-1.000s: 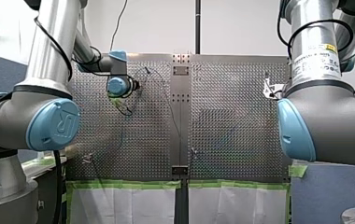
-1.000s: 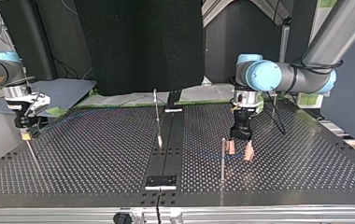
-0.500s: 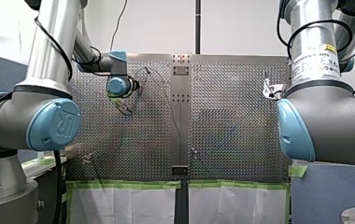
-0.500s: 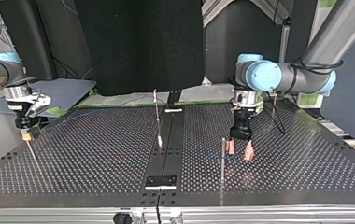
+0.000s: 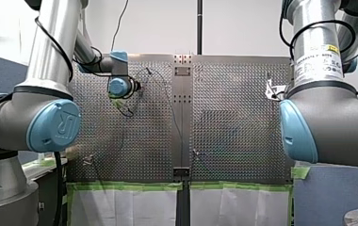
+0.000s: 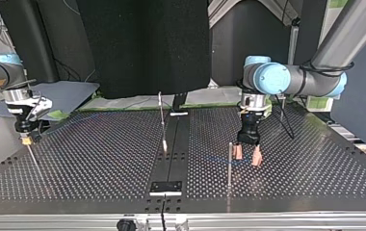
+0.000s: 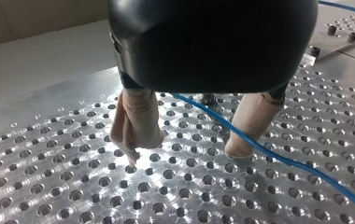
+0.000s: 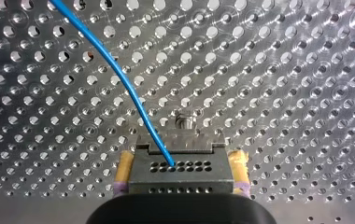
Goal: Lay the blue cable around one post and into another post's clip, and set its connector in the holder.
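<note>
Nothing has moved since the earlier frames. My left gripper (image 7: pixel 185 154) is released, fingers spread astride the blue cable (image 7: pixel 283 158); in the top view a post (image 6: pixel 229 163) stands at its 9 o'clock. My right gripper (image 8: pixel 181 173) grasps the connector (image 8: pixel 185 165), with the cable running out ahead of it.

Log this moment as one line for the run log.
left gripper open over blue cable | right gripper shut on connector | blue cable runs from connector across table
</note>
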Robot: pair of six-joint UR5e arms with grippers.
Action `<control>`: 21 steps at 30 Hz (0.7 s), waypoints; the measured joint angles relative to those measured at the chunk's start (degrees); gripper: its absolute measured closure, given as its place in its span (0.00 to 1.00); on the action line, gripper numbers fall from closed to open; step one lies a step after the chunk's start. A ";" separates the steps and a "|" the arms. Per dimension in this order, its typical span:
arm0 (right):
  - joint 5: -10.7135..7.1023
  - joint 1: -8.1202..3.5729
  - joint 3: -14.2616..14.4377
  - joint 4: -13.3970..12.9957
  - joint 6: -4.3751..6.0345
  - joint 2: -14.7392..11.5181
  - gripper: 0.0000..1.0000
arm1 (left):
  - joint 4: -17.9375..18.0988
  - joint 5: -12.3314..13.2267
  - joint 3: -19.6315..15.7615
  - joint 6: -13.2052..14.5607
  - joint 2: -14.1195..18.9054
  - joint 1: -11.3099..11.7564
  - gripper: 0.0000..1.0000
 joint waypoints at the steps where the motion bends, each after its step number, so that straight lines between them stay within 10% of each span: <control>1: 0.04 0.00 0.00 0.02 0.00 0.01 0.17 | 0.00 0.00 -0.01 0.00 0.00 0.00 0.00; 4: 0.21 0.03 0.01 0.10 0.00 0.02 0.00 | 0.01 0.00 -0.02 0.00 0.00 0.00 0.00; 21: -0.03 0.10 0.05 -0.12 0.41 0.08 0.00 | 0.04 0.14 0.00 -0.15 0.00 0.13 0.00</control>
